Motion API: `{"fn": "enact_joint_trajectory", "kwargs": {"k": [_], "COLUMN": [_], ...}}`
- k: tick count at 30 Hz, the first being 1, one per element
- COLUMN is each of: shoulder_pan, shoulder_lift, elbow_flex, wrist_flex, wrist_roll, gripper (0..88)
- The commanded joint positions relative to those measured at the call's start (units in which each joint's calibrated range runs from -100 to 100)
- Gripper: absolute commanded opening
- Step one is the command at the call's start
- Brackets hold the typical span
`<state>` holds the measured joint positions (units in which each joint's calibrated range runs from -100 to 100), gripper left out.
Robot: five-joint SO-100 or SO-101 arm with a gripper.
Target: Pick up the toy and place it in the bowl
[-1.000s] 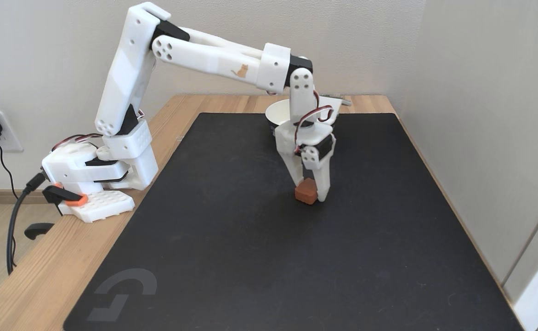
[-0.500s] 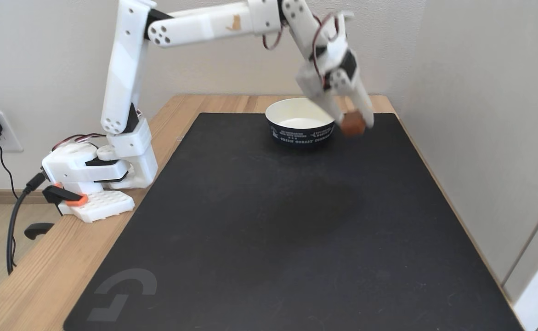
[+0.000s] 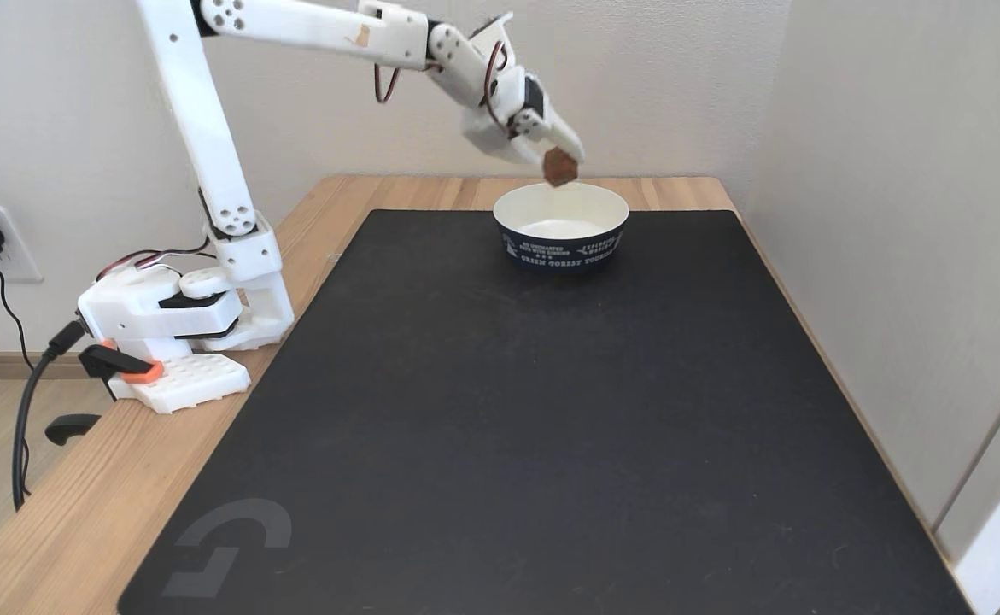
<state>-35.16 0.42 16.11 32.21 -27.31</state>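
Observation:
The reddish-brown toy (image 3: pixel 559 166) hangs in the air just above the bowl's far rim, pinched between the white fingers of my gripper (image 3: pixel 561 162), which is shut on it. The arm reaches in from the upper left and slants down toward the bowl. The paper bowl (image 3: pixel 561 242) stands on the far part of the black mat; it is white inside and dark navy outside with white lettering. Nothing lies inside the bowl.
A black mat (image 3: pixel 500 444) covers most of the wooden table (image 3: pixel 81 512). The arm's white base (image 3: pixel 166 333) is clamped at the table's left edge, with cables and a wall plug beside it. A wall panel (image 3: pixel 909 256) rises close along the table's right side.
The gripper lifted the toy off the mat, swung it up to the right of the bowl, then moved it left and higher so it hangs over the bowl's far rim.

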Motion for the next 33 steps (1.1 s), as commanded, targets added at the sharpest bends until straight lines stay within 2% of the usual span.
{"fn": "enact_joint_trajectory", "kwargs": {"k": [1, 4, 8, 14, 17, 18, 20, 27, 33], "shoulder_pan": [-0.93, -0.34, -0.68, 0.83, 3.17, 6.01, 10.03, 28.43, 32.19], "shoulder_lift": [-3.38, -3.54, -3.71, -4.71, -9.46, -14.55, -20.8, -48.23, -67.99], "elbow_flex": [10.62, 13.14, 13.32, 12.51, 13.5, 15.57, 18.46, 42.88, 65.24], "wrist_flex": [-9.09, -9.09, -9.09, -9.09, -8.08, -6.3, -4.52, -2.83, -3.42], "wrist_roll": [-2.33, -3.27, -3.33, -3.43, -2.86, -1.6, 1.48, 17.13, 22.51], "gripper": [2.2, 5.1, 21.8, 18.9, 13.5, 7.1, 2.3, 2.6, 2.6]}}
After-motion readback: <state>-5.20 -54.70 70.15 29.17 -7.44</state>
